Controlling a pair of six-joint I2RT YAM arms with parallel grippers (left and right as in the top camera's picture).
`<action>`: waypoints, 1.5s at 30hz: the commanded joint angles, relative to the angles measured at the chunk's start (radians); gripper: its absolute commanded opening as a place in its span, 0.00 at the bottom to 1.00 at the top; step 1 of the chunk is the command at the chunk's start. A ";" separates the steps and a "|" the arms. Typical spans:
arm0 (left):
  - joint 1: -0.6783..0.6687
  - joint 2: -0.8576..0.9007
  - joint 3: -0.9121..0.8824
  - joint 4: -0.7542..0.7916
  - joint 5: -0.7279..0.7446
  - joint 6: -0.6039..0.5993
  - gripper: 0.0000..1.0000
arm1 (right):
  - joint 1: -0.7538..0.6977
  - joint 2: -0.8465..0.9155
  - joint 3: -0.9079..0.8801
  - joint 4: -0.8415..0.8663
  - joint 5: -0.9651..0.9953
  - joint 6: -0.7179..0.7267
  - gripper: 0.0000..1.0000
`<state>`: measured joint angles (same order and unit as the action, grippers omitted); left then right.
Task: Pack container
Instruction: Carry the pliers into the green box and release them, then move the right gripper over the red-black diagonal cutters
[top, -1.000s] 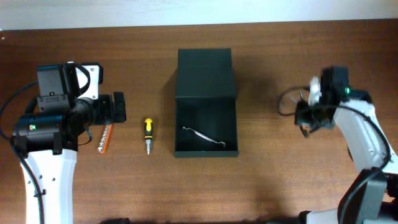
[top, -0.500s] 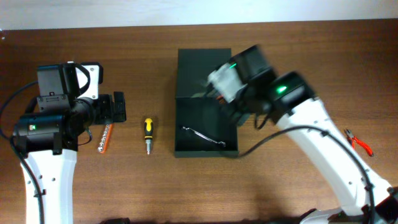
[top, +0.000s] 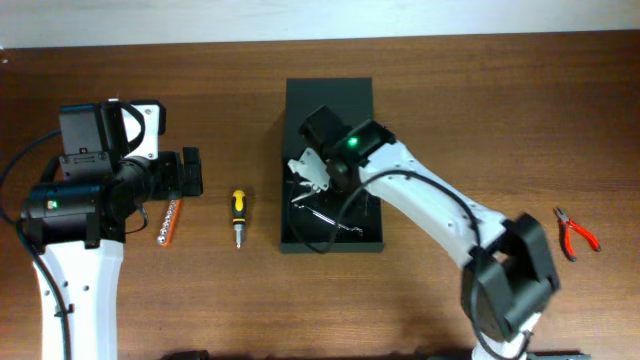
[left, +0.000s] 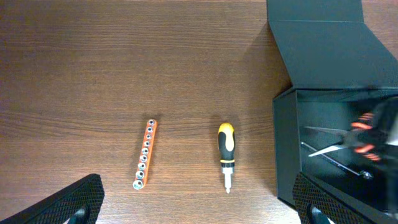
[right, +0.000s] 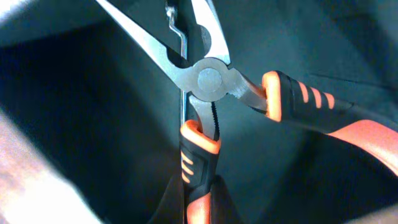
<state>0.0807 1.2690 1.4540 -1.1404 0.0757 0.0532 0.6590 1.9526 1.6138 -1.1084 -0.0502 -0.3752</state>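
Moved into container (top: 330, 100): right gripper (top: 306, 176); wrist view reveals clamped pliers (right: 208, 78).

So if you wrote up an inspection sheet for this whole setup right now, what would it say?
Surface: brown wooden table.
Job's things: container open, flap folded back; thin metal tool on its floor; orange-handled pliers held inside it.
Clutter: yellow screwdriver, orange bit strip and red pliers lie on the table outside the container.
Grippers: left gripper open, left of the screwdriver; right gripper inside the container, gripping the orange-handled pliers.
Cables: black cable along each arm.
Surroundings: pale strip beyond the far edge; otherwise nothing seen.
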 joint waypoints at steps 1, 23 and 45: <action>-0.002 -0.007 0.010 0.003 0.007 0.016 0.99 | -0.002 0.064 0.012 0.016 -0.026 -0.003 0.04; -0.002 -0.007 0.010 0.003 0.006 0.016 0.99 | -0.119 -0.058 0.380 -0.254 0.171 0.256 0.58; -0.002 -0.007 0.009 0.003 0.007 0.016 0.99 | -1.141 -0.261 0.252 -0.498 0.165 0.501 0.79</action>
<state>0.0807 1.2690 1.4540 -1.1400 0.0753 0.0532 -0.4259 1.6821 1.9652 -1.6306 0.1455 0.1776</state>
